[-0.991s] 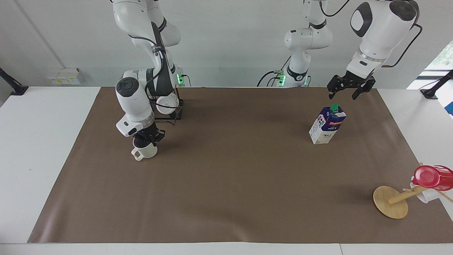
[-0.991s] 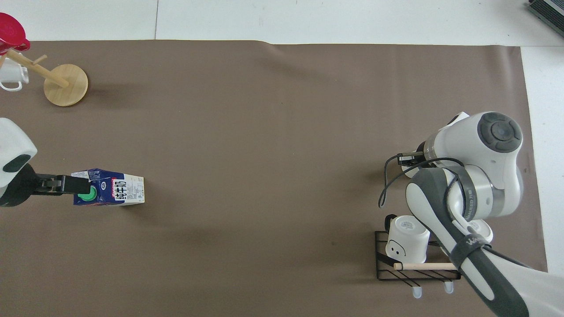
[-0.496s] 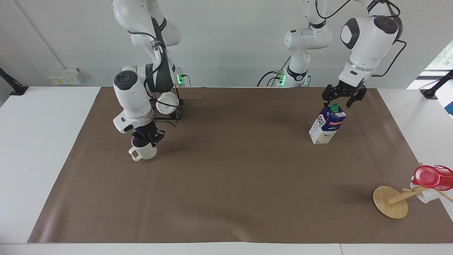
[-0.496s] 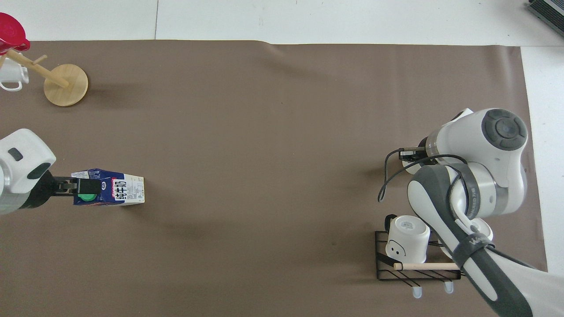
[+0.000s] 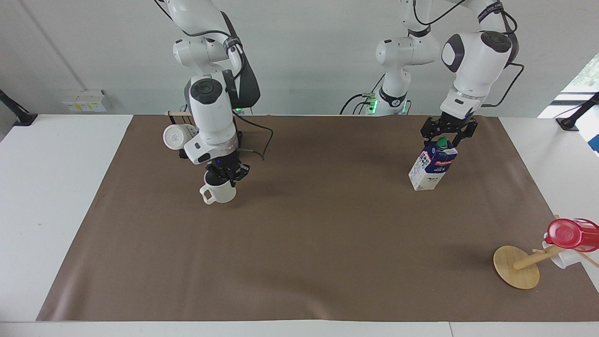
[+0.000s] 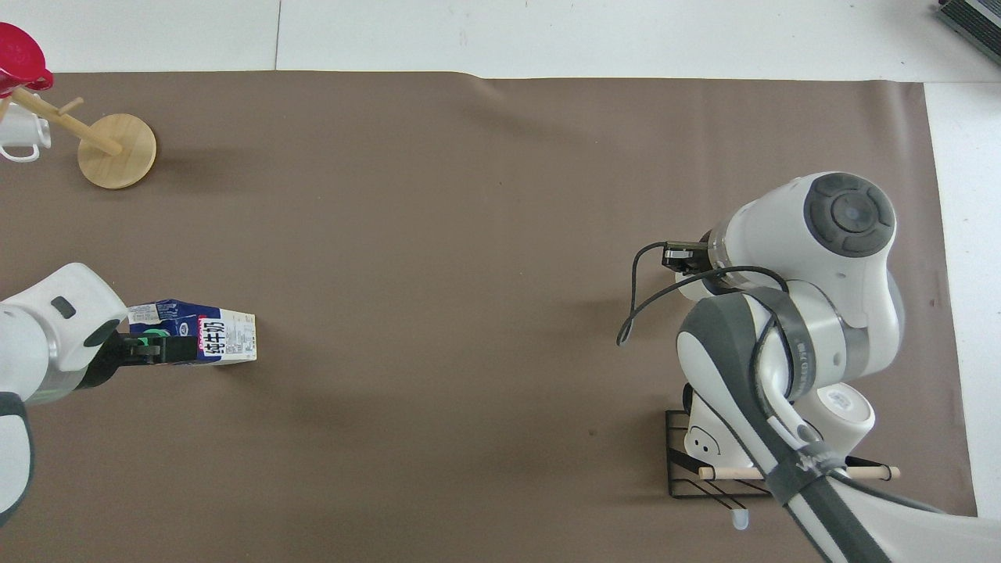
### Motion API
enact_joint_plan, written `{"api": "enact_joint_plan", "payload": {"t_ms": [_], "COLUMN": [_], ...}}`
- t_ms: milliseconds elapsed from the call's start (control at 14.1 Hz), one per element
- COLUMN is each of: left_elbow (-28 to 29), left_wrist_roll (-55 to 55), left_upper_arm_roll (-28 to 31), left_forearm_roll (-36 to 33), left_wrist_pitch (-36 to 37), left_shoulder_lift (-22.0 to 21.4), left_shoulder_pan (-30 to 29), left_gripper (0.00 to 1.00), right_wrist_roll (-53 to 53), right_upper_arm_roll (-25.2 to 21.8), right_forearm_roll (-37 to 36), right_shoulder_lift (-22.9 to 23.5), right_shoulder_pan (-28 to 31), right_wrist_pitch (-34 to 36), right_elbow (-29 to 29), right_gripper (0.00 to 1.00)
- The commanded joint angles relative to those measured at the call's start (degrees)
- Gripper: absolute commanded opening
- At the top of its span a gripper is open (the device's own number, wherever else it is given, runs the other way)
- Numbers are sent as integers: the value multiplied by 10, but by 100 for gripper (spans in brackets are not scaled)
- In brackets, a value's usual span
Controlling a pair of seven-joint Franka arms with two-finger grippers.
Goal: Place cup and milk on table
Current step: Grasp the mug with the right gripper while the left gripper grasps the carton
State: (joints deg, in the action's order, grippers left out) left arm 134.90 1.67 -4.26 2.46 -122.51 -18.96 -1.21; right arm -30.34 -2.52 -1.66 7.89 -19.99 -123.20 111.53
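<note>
Facing view: right tool (image 5: pixel 226 174) grips cream cup (image 5: pixel 218 192); left tool (image 5: pixel 445 136) released over blue-white milk (image 5: pixel 432 164).

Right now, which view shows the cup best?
The facing view: the cup shows whole there, handle and body, with the right gripper shut on its rim, over the mat. In the overhead view the right arm covers the cup almost entirely.
</note>
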Motion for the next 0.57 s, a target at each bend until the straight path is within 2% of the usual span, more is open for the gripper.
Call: {"api": "enact_joint_plan", "payload": {"t_ms": [0, 496], "left_elbow": [22, 22], "left_wrist_roll": [0, 3], "left_upper_arm_roll": [-4, -4], "left_forearm_roll": [0, -10], "left_wrist_pitch": [-28, -48], "left_shoulder_lift": [-17, -11], "left_shoulder_pan": [0, -1], "left_gripper": [100, 100], "right_wrist_roll": [-53, -182], "right_upper_arm_roll": [1, 1], "right_forearm_roll": [-7, -9], "right_shoulder_lift": [13, 78], "right_shoulder_pan": [-30, -131], "right_wrist_pitch": [22, 16], "right_elbow": [-26, -78], "right_gripper": [0, 0]}}
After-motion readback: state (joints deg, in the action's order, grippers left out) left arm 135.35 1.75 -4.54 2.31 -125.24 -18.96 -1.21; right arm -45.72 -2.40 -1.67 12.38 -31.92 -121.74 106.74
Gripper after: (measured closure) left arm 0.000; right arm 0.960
